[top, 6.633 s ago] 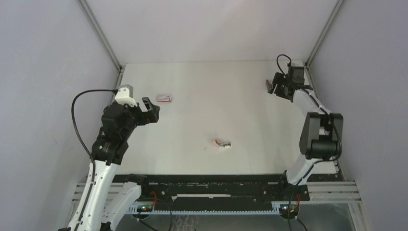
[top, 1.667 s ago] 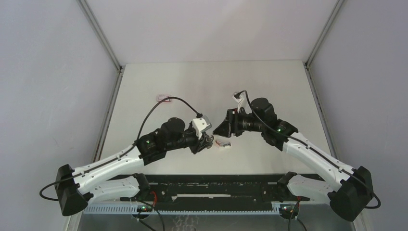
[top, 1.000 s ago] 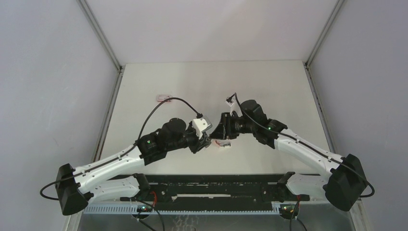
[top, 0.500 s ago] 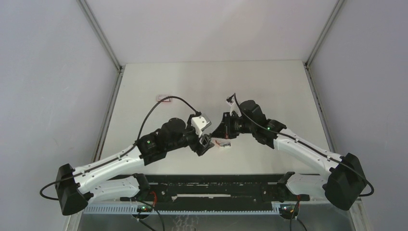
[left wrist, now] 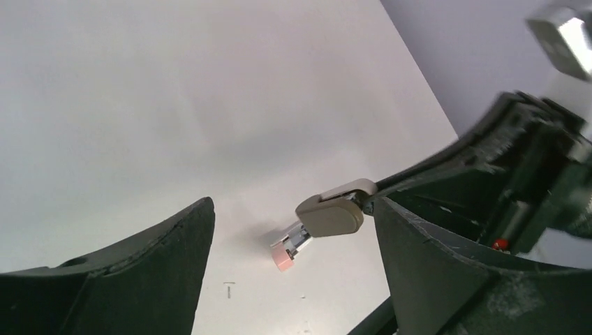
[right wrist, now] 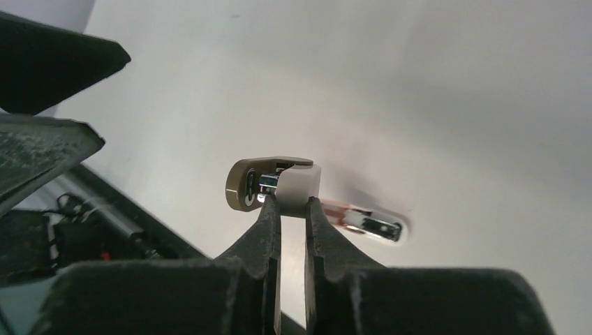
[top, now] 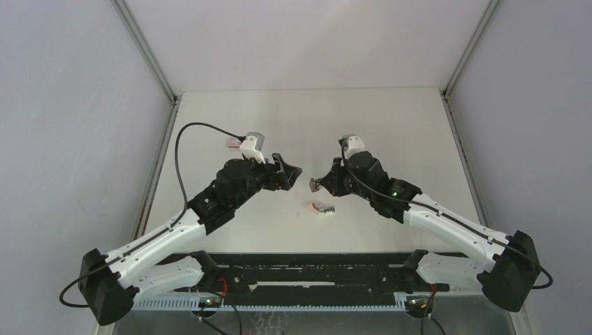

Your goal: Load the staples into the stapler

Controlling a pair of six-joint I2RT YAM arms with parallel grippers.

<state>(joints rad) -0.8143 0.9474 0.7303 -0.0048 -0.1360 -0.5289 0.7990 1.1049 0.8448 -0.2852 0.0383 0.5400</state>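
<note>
The open pack of staples, small and pink, lies flat on the table between the two arms. My right gripper (top: 315, 184) hangs just above it, shut on the stapler, grey-brown with a white part. From the left wrist the stapler (left wrist: 332, 215) shows in the air over the pack. My left gripper (top: 287, 169) is open, empty and raised to the left of the stapler. The staples box (top: 231, 142) peeks out behind the left wrist.
A tiny thin metal bit (left wrist: 227, 287) lies on the table (top: 377, 132) left of the open pack of staples. The table is walled at the left, right and back. Both arm bases and a black rail (top: 314, 269) run along the near edge.
The left gripper has opened and pulled up and back to the left, away from the stapler. The right gripper has shut on the grey-brown stapler and risen slightly. The open pack of staples has not moved.
</note>
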